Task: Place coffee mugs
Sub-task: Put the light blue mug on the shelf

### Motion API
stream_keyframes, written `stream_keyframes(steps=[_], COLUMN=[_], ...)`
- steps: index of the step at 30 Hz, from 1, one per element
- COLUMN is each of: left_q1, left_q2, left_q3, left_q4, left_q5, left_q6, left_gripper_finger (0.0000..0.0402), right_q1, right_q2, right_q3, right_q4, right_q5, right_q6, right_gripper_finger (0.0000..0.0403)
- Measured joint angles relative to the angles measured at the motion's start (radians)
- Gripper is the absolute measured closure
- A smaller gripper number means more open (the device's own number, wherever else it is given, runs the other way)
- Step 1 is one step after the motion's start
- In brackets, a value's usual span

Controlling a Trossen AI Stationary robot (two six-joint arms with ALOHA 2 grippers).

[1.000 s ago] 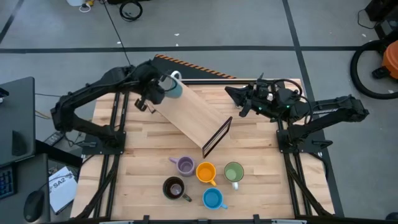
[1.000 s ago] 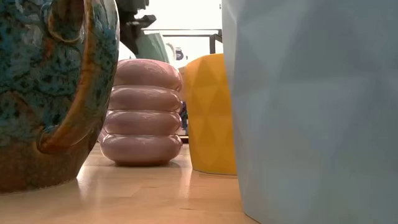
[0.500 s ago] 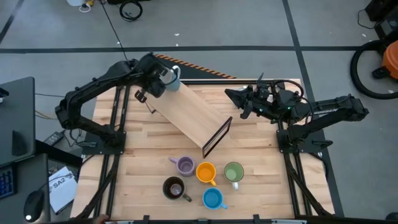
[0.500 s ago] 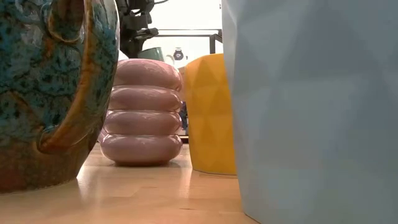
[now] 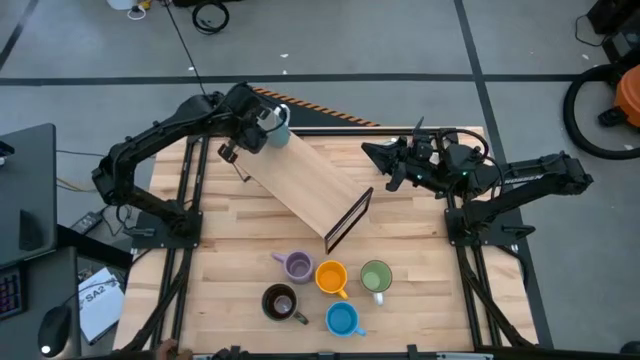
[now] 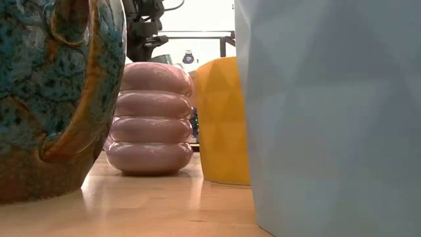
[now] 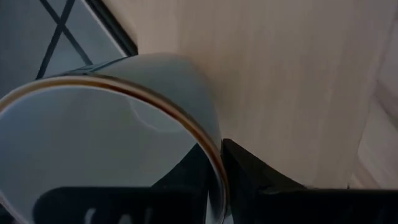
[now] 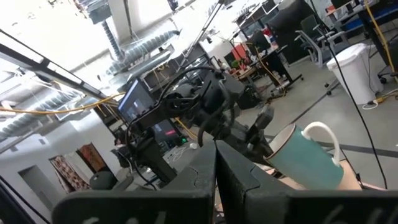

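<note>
Left pincer (image 5: 262, 124) has lowered its teal mug (image 5: 279, 128) slightly, at the wooden board's far corner.

It grips the mug by the rim, 1 finger inside (seen from the left wrist); a thin hold, so a tilt could slip the mug onto the sloped board. Right pincer (image 5: 378, 155) waits clenched at the counter's (image 5: 230, 250) far right. 5 mugs cluster at the near edge: lilac (image 5: 297, 265), orange (image 5: 331, 277), green (image 5: 376, 276), brown (image 5: 280, 301), blue (image 5: 342, 319).

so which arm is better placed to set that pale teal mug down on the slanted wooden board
Left. The left gripper already grips the pale teal mug by its rim, at the far upper end of the slanted wooden board. The right gripper is shut, empty, beside the board.
</note>
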Motion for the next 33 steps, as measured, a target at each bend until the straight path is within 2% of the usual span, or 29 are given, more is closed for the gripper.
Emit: stream_keyframes(steps=[6,11,25,33], left_q1=[-0.001,0.002,-0.003,-0.003], left_q2=[0.007,0.007,0.007,0.007], left_q3=[0.000,0.000,0.000,-0.001], left_q4=[0.016,0.015,0.053,0.058], left_q5=[-0.021,-0.020,-0.019,-0.004], left_q6=[-0.008,-0.086,-0.111,-0.105], left_gripper_finger=[0.0357,0.0353,0.0286,0.0281], right_q1=[0.000,0.001,0.001,0.001], right_q2=[0.000,0.000,0.000,0.000], right_q3=[0.000,0.000,0.000,0.000], right_q4=[0.008,0.008,0.009,0.009], right_q5=[0.000,-0.001,-0.001,-0.001], right_q6=[0.000,0.003,0.000,0.000], right_gripper_finger=[0.0386,0.0386,0.0386,0.0386])
